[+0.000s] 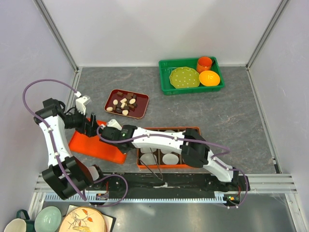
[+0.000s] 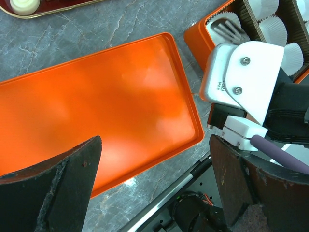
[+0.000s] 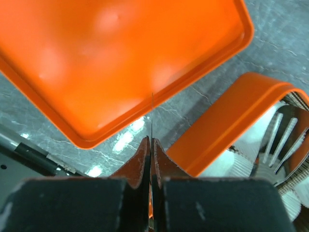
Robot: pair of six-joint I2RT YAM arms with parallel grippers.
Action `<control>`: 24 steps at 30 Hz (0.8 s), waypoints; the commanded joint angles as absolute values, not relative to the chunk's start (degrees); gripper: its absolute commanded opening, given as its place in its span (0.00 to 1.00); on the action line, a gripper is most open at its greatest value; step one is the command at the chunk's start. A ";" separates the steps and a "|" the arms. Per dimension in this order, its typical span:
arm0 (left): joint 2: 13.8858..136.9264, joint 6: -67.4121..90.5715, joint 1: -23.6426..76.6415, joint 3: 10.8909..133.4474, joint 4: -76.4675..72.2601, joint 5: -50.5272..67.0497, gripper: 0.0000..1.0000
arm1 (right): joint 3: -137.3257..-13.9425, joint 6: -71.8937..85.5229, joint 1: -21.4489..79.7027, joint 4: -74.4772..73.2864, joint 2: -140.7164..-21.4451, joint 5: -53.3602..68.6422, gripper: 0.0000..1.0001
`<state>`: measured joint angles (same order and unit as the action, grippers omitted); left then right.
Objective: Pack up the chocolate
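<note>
My left gripper (image 2: 153,162) hangs spread as wide as it goes, holding nothing, over the lid (image 2: 96,101), a shallow orange tray lying flat at the near left of the table (image 1: 231,111). Beyond the lid, on a dark red tray (image 1: 140,110), lies the chocolate (image 1: 124,103). It is small dark brown cubes mixed with cream-white ovals, loose and jumbled, some touching. My right gripper (image 3: 150,145) is pressed fully shut just beside the lid's right edge, between it and the orange box (image 3: 227,125) of white paper cups (image 1: 169,158). I cannot make out anything held. Far right stands a green basket (image 1: 166,65).
</note>
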<state>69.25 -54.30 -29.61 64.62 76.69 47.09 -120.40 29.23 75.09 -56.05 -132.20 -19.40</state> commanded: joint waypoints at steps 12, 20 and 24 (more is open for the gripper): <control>68.11 -56.60 -29.97 63.90 76.73 48.78 0.99 | -125.94 25.75 79.36 -58.36 -134.47 -28.56 0.00; 67.76 -56.43 -29.88 63.72 76.64 48.16 0.99 | -127.53 23.03 81.91 -58.36 -135.61 -28.92 0.00; 67.59 -56.43 -29.88 63.37 76.55 47.73 0.99 | -128.06 21.36 83.41 -57.31 -135.53 -27.95 0.00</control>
<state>68.55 -55.51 -30.35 63.92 78.00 44.84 -124.55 28.84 77.54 -61.80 -135.00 -28.84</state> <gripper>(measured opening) 0.991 0.010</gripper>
